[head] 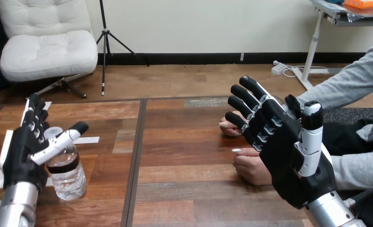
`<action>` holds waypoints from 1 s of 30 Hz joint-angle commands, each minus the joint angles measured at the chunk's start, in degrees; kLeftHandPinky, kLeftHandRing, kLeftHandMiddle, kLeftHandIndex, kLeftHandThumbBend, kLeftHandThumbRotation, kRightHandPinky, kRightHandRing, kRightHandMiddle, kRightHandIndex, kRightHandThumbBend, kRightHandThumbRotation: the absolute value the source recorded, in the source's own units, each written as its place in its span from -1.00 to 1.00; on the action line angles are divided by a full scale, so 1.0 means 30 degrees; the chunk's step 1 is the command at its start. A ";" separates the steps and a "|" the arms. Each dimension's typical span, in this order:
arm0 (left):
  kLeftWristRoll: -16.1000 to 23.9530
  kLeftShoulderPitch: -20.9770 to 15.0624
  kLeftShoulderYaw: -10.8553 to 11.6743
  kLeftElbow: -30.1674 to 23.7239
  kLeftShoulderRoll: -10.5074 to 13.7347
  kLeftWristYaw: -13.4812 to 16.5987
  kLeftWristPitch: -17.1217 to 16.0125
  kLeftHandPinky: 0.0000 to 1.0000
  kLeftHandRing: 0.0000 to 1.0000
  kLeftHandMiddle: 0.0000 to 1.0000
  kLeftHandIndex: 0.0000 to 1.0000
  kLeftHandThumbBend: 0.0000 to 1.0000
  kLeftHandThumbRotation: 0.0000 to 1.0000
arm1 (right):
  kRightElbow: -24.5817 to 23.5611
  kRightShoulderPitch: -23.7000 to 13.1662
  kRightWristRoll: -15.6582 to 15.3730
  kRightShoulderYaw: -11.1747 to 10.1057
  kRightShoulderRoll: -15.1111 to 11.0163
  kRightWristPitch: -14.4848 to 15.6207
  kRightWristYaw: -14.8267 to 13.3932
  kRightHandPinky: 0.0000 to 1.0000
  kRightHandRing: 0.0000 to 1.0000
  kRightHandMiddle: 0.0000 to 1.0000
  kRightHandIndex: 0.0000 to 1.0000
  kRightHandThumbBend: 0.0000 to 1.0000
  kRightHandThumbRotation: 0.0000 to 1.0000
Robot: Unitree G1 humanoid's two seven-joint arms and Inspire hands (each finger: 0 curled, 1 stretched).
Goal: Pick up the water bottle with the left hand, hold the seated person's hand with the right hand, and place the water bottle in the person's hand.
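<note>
Two wooden tables carry everything. Over the right one, the right hand is raised with straight, spread fingers, holding nothing. At the left, the left hand stands open, its thumb crossing the neck of the upright water bottle. Behind the right hand, the person's nearer hand and the person's farther hand rest on the right table.

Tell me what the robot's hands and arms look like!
The left hand and right hand are black, with jointed black-and-white fingers and white thumbs tipped in black. The left forearm and right forearm are round, shiny silver tubes.
</note>
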 commanded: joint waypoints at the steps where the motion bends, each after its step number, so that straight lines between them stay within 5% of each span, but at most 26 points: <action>1: -0.0230 0.0282 -0.0328 -0.1953 -0.0056 -0.0377 -0.0065 1.00 1.00 1.00 1.00 1.00 -0.56 | -0.0798 -0.0698 0.0195 -0.0259 0.0293 -0.0144 -0.0099 0.88 0.93 0.90 0.89 0.80 1.00; 30: 0.0287 0.3154 -0.0711 -0.6438 0.0201 -0.0315 0.1835 1.00 1.00 1.00 1.00 1.00 -0.34 | -0.0577 -0.0904 0.0220 -0.0271 0.0211 -0.0139 0.0007 0.86 0.92 0.89 0.89 0.81 1.00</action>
